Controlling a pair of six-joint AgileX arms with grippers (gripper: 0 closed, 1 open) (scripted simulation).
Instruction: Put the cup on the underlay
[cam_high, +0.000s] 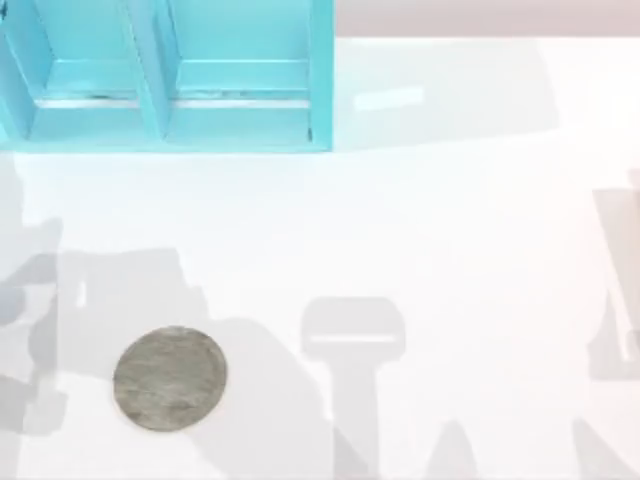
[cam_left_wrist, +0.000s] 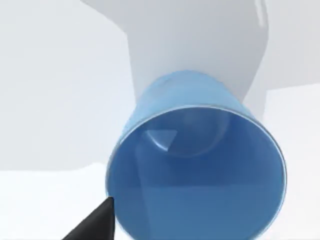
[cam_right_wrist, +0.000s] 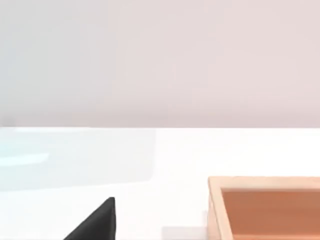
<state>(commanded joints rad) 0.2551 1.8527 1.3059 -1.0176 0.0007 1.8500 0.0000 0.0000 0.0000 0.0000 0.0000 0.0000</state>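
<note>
The cup (cam_left_wrist: 200, 165) is blue and sits very close in the left wrist view, its open mouth turned toward the camera so I look down into it. A black part of my left gripper (cam_left_wrist: 95, 225) lies against the cup's rim. The underlay (cam_high: 170, 378), a flat round mottled grey disc, lies on the white table at the front left of the top view, with nothing on it. A black part of my right gripper (cam_right_wrist: 95, 222) shows low in the right wrist view, above bare table.
A large turquoise shelf (cam_high: 165, 75) stands along the back left of the table. In the right wrist view, a shallow wooden tray (cam_right_wrist: 265, 207) lies near the right gripper. Grey shadows fall across the white tabletop (cam_high: 420, 230).
</note>
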